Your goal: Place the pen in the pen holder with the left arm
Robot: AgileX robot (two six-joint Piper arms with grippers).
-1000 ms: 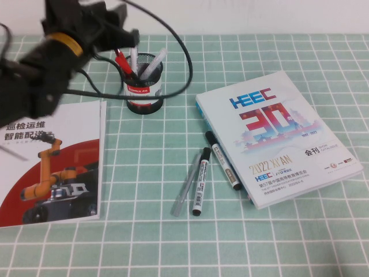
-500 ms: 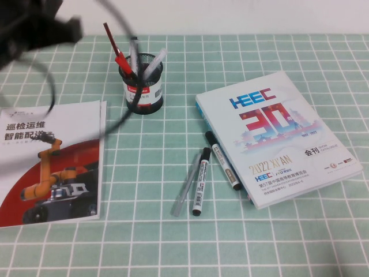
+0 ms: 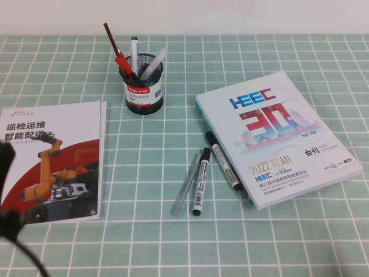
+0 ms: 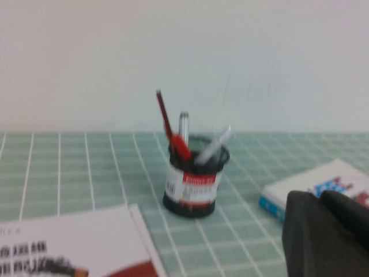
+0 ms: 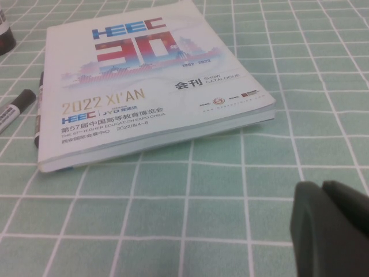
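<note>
Green squares with white lines cover the surface (image 3: 173,248), and a pale wall stands behind it. My biggest thing here is the white catalogue (image 3: 277,135), lying flat on my right side. Next is the red and white booklet (image 3: 55,161), flat on my left side. My left arm (image 3: 8,190) shows only as a dark blur at the near left edge, low by that booklet. My left gripper (image 4: 328,236) is a black lump in its own camera, and its fingers are pressed together. My right gripper (image 5: 334,228) hangs low over bare squares near the catalogue, and its fingers look pressed together.

Far back stands the pen holder (image 3: 142,86), upright, well apart from both my arms. My pen (image 3: 124,63) is inside it, red cap up, leaning on the rim beside a thin red stick pen (image 3: 109,37) and two white markers (image 3: 134,51). Two more markers (image 3: 201,180) and a clear pen (image 3: 185,186) lie flat just beside the catalogue.

I think the job is done. Next I only need to rest my left arm.
</note>
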